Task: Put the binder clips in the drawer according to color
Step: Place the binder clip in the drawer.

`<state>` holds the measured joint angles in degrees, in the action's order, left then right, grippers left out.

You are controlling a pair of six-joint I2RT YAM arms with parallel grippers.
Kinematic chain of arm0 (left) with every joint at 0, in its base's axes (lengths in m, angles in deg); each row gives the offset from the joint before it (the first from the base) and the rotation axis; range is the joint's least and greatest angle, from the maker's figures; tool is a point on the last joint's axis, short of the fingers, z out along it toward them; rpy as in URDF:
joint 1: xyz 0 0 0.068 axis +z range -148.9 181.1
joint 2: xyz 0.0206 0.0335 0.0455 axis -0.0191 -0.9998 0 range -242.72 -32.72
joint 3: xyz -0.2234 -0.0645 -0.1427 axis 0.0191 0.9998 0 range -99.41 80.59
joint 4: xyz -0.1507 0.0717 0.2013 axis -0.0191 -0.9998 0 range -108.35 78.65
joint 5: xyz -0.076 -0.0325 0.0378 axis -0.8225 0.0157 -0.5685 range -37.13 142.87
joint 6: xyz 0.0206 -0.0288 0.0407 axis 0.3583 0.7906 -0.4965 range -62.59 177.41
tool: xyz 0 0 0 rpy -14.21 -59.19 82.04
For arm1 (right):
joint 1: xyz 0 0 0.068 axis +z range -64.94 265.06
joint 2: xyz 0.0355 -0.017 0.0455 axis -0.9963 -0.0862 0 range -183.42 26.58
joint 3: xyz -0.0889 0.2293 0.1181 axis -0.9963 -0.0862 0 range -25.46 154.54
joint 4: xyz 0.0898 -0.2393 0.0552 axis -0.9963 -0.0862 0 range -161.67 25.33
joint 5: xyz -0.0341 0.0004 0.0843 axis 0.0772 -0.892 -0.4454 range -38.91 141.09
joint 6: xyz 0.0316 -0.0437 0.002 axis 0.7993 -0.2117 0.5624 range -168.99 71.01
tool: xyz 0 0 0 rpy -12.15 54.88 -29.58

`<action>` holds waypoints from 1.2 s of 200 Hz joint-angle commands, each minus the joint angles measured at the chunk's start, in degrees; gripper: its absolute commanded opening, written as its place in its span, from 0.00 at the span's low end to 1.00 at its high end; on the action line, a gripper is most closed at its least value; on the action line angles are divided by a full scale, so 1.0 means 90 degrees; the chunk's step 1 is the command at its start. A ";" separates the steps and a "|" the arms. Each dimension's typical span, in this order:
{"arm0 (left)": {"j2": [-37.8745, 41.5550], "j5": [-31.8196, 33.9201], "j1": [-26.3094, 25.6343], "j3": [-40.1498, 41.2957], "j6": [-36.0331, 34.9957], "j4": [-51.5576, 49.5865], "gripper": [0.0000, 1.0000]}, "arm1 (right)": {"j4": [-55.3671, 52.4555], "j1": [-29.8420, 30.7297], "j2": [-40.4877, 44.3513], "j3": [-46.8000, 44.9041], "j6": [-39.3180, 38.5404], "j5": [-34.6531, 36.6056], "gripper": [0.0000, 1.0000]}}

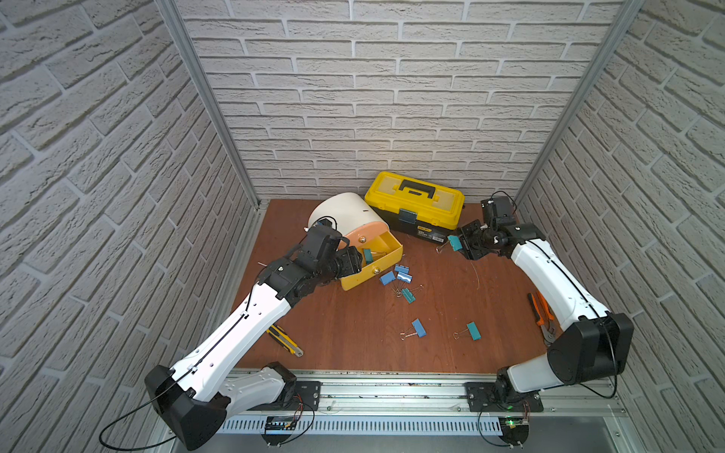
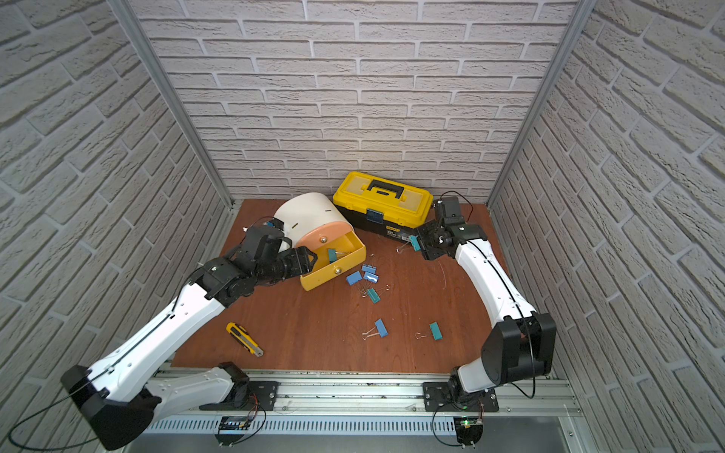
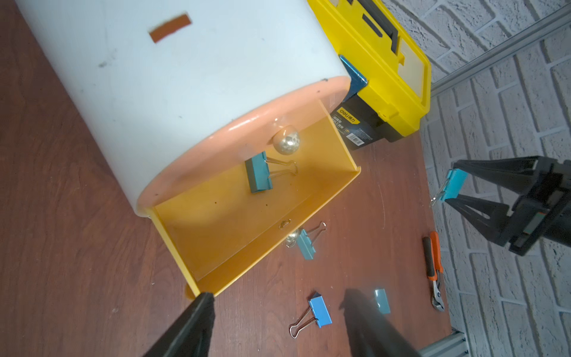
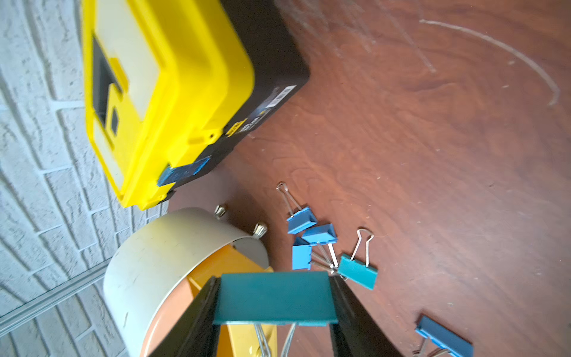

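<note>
Right gripper [image 4: 274,278] grasps a teal clip [image 4: 272,301]. Left gripper [image 3: 278,295], released and empty, sits at the open yellow drawer [image 3: 216,222] corner; another teal clip [image 3: 259,173] lies inside, ahead of it.

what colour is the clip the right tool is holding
Teal. The held clip shows best in the right wrist view.

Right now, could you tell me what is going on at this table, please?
The right arm's jaws grip a teal binder clip, lifted near the toolbox. The yellow drawer is pulled open and holds another teal clip; the left arm's jaws stand open and empty beside it. Several blue and teal clips lie loose on the table.
</note>
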<state>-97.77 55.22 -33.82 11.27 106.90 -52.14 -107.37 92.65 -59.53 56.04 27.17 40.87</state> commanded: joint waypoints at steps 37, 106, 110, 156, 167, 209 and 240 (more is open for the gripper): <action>0.0282 -0.0208 0.0452 0.0054 -0.0022 -0.0086 0.71 | 0.0188 0.1012 -0.0776 0.1205 0.0472 -0.0032 0.40; 0.0822 -0.0927 0.1273 0.0839 0.0484 0.0194 0.71 | 0.0252 0.1958 -0.1597 0.2256 0.0723 0.0027 0.40; 0.0853 -0.0939 0.1314 0.0883 0.0500 0.0197 0.71 | 0.0261 0.1998 -0.1619 0.2294 0.0729 0.0042 0.40; 0.1188 -0.1177 0.1656 0.1270 0.0653 0.0300 0.71 | 0.0316 0.2388 -0.1940 0.2542 0.0771 0.0070 0.40; 0.1227 -0.1199 0.1685 0.1295 0.0663 0.0303 0.71 | 0.0319 0.2450 -0.1996 0.2569 0.0778 0.0088 0.40; 0.1291 -0.1263 0.1739 0.1306 0.0643 0.0277 0.71 | 0.0337 0.2592 -0.2151 0.2625 0.0739 0.0168 0.42; 0.1339 -0.1282 0.1763 0.1306 0.0624 0.0234 0.71 | 0.0379 0.2626 -0.2218 0.2644 0.0742 0.0203 0.45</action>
<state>-86.71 44.43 -18.61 22.22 112.61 -51.64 -105.93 115.78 -79.27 77.96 33.34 41.42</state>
